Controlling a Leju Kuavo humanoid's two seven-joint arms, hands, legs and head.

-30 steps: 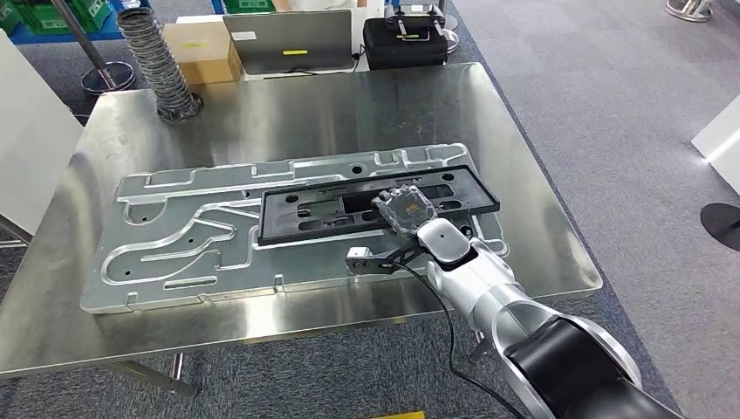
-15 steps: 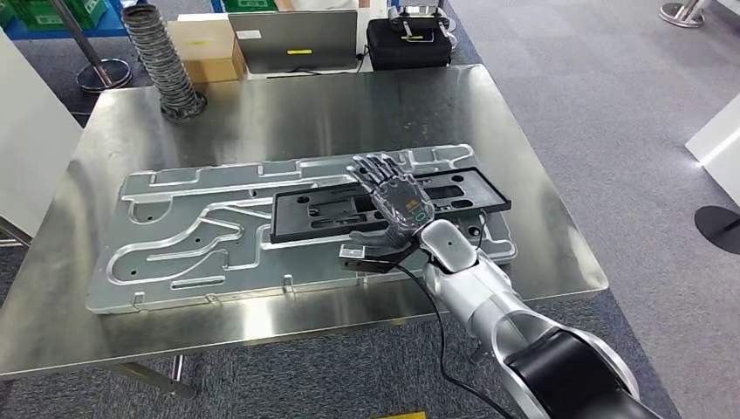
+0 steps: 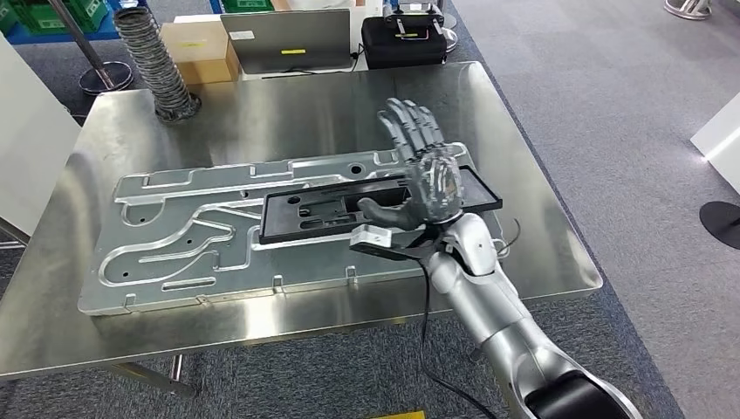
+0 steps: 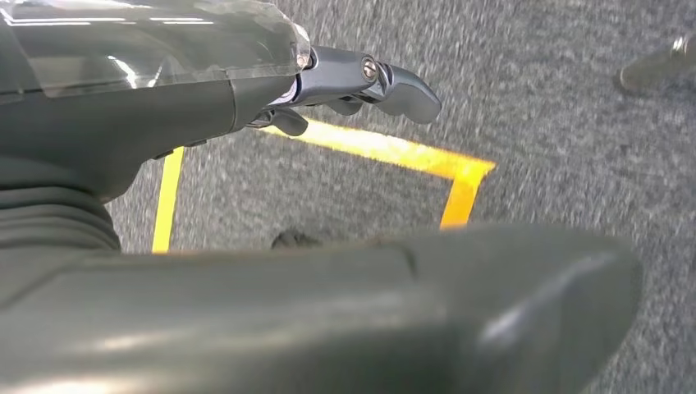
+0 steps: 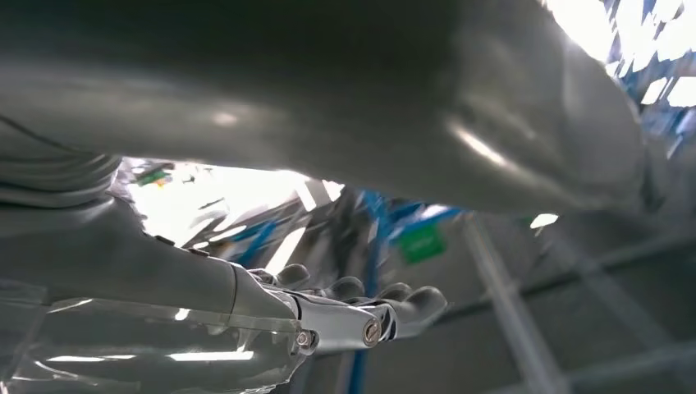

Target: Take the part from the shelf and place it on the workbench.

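Note:
The black part (image 3: 323,209), a long flat frame with cutouts, lies on the machined aluminium plate (image 3: 174,244) on the steel workbench (image 3: 288,113). My right hand (image 3: 423,170) is raised above the part's right half, fingers spread and pointing up and away, holding nothing. In the right wrist view the right hand (image 5: 246,328) has its fingers straight, with blurred ceiling lights behind. My left hand (image 4: 246,90) hangs over grey carpet with a yellow floor line, its fingers loosely extended and nothing in them.
A grey corrugated hose (image 3: 157,65) stands at the bench's far left corner. Behind the bench are a cardboard box (image 3: 196,48), a grey panel (image 3: 288,39) and a black case (image 3: 403,39). A white panel (image 3: 30,140) stands at the left.
My right hand, which lay low on the black part with fingers curled, has opened and lifted off it, tilting upward. The part stays on the plate.

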